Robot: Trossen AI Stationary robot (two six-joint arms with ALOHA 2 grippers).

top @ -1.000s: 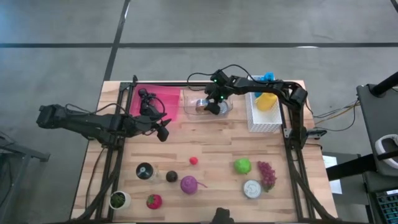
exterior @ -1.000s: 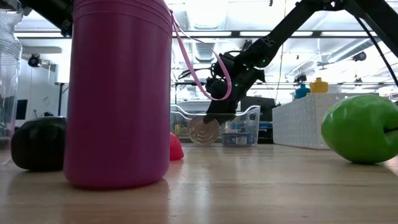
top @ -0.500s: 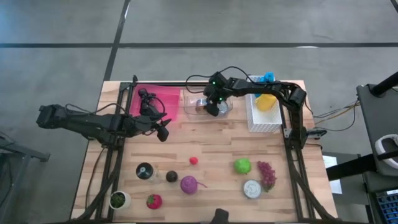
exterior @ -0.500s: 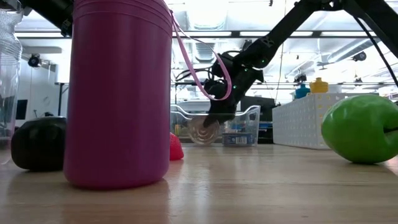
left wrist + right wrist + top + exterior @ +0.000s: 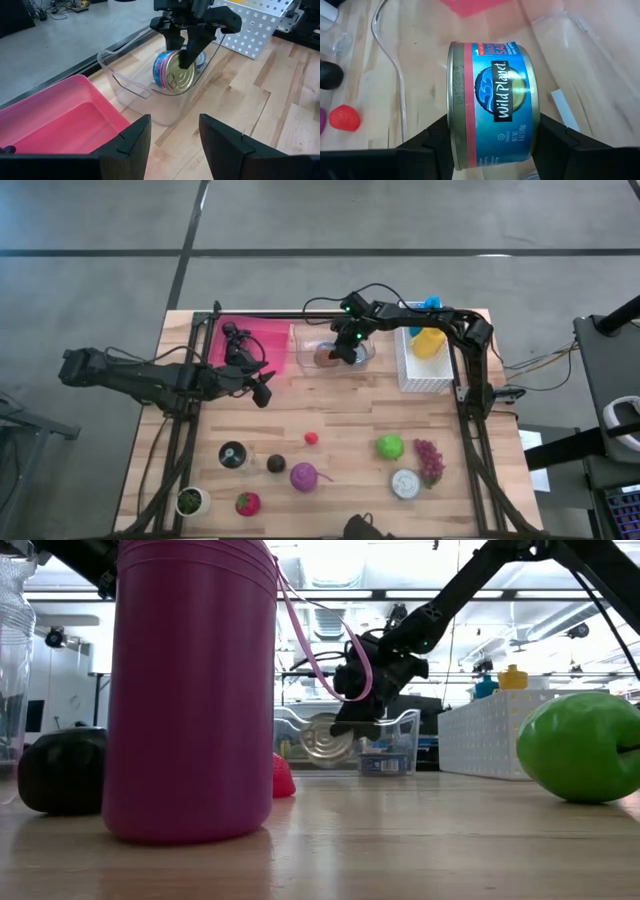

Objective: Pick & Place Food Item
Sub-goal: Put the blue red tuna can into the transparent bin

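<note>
Right now your right gripper point(image 5: 186, 45) pinches the tin can point(image 5: 492, 105) by its flat ends, label facing out, so it hangs on edge just inside the clear bin point(image 5: 131, 86) beneath the fingers. Beside that bin sits the pink tray point(image 5: 250, 340). Your left gripper point(image 5: 262, 390) waits apart, its fingers spread on nothing
</note>
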